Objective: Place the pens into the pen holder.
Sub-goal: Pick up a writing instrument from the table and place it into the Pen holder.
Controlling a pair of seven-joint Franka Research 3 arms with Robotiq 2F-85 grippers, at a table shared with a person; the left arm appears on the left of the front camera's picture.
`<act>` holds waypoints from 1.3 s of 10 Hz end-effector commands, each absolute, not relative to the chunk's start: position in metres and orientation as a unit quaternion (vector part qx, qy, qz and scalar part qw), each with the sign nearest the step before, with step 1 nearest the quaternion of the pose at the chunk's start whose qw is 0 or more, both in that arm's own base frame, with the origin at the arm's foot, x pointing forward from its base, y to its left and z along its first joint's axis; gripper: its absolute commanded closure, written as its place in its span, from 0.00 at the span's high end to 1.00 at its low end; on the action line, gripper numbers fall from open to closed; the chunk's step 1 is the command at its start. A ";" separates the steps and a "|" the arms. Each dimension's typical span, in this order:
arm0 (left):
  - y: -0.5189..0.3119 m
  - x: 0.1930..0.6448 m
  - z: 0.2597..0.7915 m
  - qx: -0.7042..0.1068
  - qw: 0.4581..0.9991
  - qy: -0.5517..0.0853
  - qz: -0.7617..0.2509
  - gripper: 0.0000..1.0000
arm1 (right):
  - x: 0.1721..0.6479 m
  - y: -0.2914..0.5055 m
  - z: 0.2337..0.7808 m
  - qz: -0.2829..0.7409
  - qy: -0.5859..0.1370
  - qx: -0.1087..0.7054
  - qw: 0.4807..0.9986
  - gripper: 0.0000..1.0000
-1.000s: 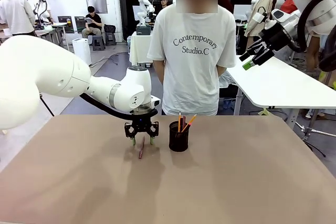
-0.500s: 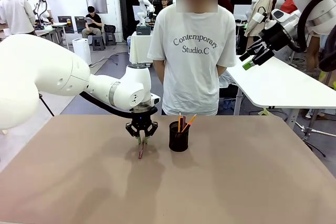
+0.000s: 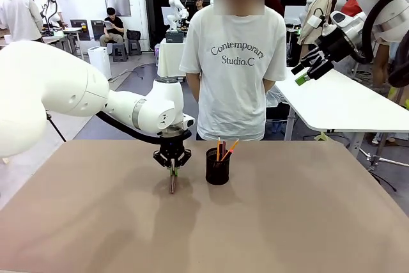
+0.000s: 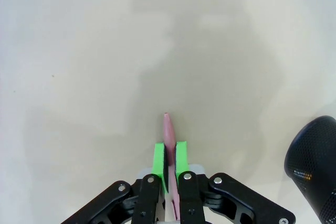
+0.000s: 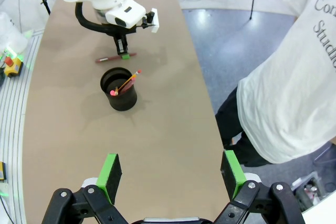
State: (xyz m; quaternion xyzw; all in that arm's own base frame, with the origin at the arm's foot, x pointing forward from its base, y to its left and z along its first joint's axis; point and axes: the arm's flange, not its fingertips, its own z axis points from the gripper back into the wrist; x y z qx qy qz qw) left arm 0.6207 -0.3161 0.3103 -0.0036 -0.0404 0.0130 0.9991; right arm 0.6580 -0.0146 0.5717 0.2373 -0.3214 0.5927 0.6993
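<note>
Now the left gripper (image 3: 172, 169) is clenched on the dark-red pen (image 3: 171, 183) lying on the table just left of the pen holder (image 3: 217, 167), so lifting comes next, while the right gripper (image 5: 170, 176) hangs released, well apart.

The person's white cotton T-shirt (image 3: 238, 62) is showing dark print across the chest reading "Contemporary Studio.C" in the front view. In the right wrist view the same shirt is showing only the cut-off beginnings "Con" and "Studi" at the picture's right edge. No other readable text is showing.
</note>
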 end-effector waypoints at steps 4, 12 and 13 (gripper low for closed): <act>-0.284 0.610 0.345 -0.065 0.998 -0.008 0.014 0.00 | 0.658 -0.014 0.574 0.597 -0.325 0.229 0.697 1.00; -0.249 0.609 0.408 -0.315 0.944 -0.017 -0.100 0.00 | 0.658 -0.014 0.574 0.597 -0.325 0.229 0.697 1.00; -0.245 0.610 0.409 -0.347 0.930 -0.017 -0.119 0.00 | 0.658 -0.014 0.574 0.597 -0.325 0.229 0.697 1.00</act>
